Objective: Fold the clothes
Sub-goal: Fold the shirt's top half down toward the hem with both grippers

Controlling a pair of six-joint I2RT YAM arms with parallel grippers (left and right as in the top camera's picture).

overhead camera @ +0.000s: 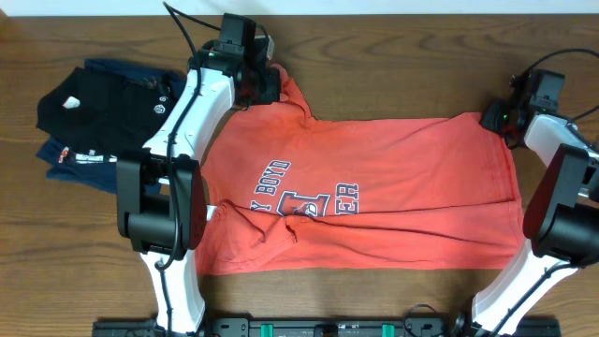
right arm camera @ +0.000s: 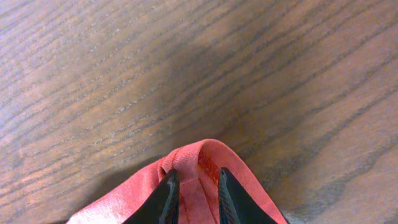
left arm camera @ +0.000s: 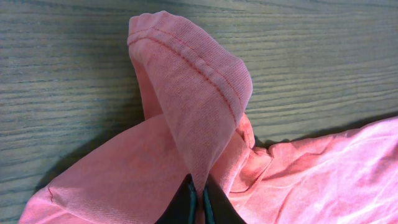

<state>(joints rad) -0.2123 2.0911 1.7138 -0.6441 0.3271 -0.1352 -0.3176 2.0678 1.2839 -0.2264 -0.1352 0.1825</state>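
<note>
The clothes (overhead camera: 393, 187), a coral T-shirt with a navy-and-white chest print, lie spread across the table with the print facing up. My left gripper (overhead camera: 267, 82) sits at the shirt's far left corner. In the left wrist view it (left arm camera: 199, 194) is shut on a hemmed fold of the shirt (left arm camera: 193, 81), which stands up above the wood. My right gripper (overhead camera: 496, 120) is at the far right corner. In the right wrist view its fingers (right arm camera: 198, 182) stand part open on both sides of a bunched hem of the shirt (right arm camera: 200, 154).
A folded black garment (overhead camera: 103, 108) lies on a folded navy one (overhead camera: 61, 154) at the left, close to the left arm. Bare wooden table (overhead camera: 393, 65) runs behind the shirt. The arm bases stand at the front edge.
</note>
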